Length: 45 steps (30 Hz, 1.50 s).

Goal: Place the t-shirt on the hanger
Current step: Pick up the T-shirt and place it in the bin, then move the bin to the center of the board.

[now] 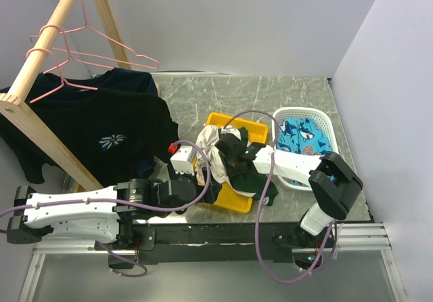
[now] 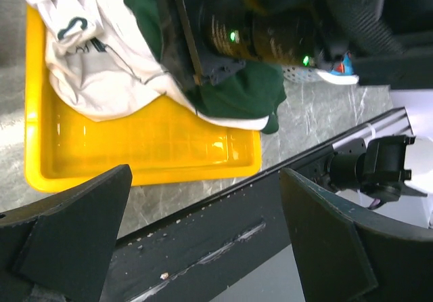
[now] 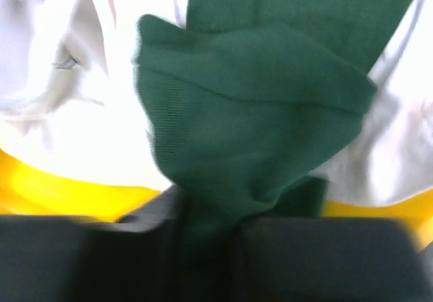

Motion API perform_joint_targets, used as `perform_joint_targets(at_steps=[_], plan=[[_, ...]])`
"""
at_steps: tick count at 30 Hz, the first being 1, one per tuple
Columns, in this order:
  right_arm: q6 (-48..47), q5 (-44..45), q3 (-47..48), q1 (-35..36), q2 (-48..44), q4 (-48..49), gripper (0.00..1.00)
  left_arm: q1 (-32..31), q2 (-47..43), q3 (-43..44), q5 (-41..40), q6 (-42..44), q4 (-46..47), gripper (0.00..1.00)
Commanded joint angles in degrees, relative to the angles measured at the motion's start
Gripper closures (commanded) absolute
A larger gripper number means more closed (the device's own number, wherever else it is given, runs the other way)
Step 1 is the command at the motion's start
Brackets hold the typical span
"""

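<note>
**A:** While the right gripper (image 1: 233, 154) sits over the tray, what are its fingers doing?

**B:** They are clamped on a fold of the soft dark green and white t-shirt (image 1: 218, 147). The right wrist view shows green cloth (image 3: 257, 112) pinched between the two dark fingers (image 3: 81, 254), though that part is blurred.

**A:** And where does the shirt lie?

**B:** It is bunched in the shallow yellow plastic tray (image 1: 233, 200), near the middle of the grey marble table (image 1: 203, 95). The white part is on the left and the green part on the right. A green corner hangs over the tray's near right rim.

**A:** The left gripper (image 2: 203, 227)?

**B:** Its fingers are wide apart and hold nothing. It hovers at the near left of the tray, apart from the cloth.

**A:** The hanger?

**B:** The thin pink wire clothes hanger (image 1: 111, 61) hangs on the wooden rack (image 1: 40, 58) at the far left, well apart from the shirt. A black t-shirt with a white daisy print (image 1: 101, 122) hangs below it.

**A:** Anything to the right?

**B:** A white plastic basket (image 1: 318, 116) stands just beside the tray, holding a blue patterned cloth (image 1: 301, 136).
</note>
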Motion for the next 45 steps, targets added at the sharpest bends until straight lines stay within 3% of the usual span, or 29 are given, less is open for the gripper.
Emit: perform_joint_targets(at_steps=[1, 2, 3, 13, 20, 24, 32, 36, 45], plan=[[-0.34, 0.98, 5.37, -0.91, -2.91, 0.81, 0.91, -0.27, -1.74, -0.99, 2.09, 0.53, 2.15, 0.04], [-0.34, 2.02, 6.86, -1.35, -3.61, -0.68, 0.99, -0.27, -1.74, -1.08, 2.53, 0.97, 2.59, 0.04], [-0.43, 2.47, 7.57, -2.05, -5.88, -1.39, 1.00, -0.27, -1.48, -0.91, 2.88, 1.32, 3.29, 0.04], [-0.34, 13.70, 22.50, -8.12, -26.10, -10.09, 1.00, 0.96, 3.70, -0.29, 5.78, 2.03, 6.45, 0.04], [-2.97, 26.97, 36.82, -8.03, -35.51, -10.02, 1.00, 14.20, 8.71, -2.31, 19.66, 5.80, 15.94, 0.04], [-5.17, 30.07, 40.62, -8.03, -38.24, -8.17, 1.00, 18.88, 14.14, -0.21, 21.87, 7.91, 18.41, 0.04], [-6.67, 30.42, 44.14, -8.03, -39.30, -7.62, 1.00, 28.11, 33.03, 11.74, 23.45, 9.32, 19.90, 0.04], [-5.62, 28.85, 41.33, -8.03, -41.14, -8.34, 1.00, 31.54, 42.36, 18.50, 24.07, 10.46, 20.69, 0.03], [-1.93, 24.63, 34.83, -8.12, -46.50, -12.56, 1.00, 37.35, 65.75, 43.71, 23.01, 15.82, 13.58, 0.04]])
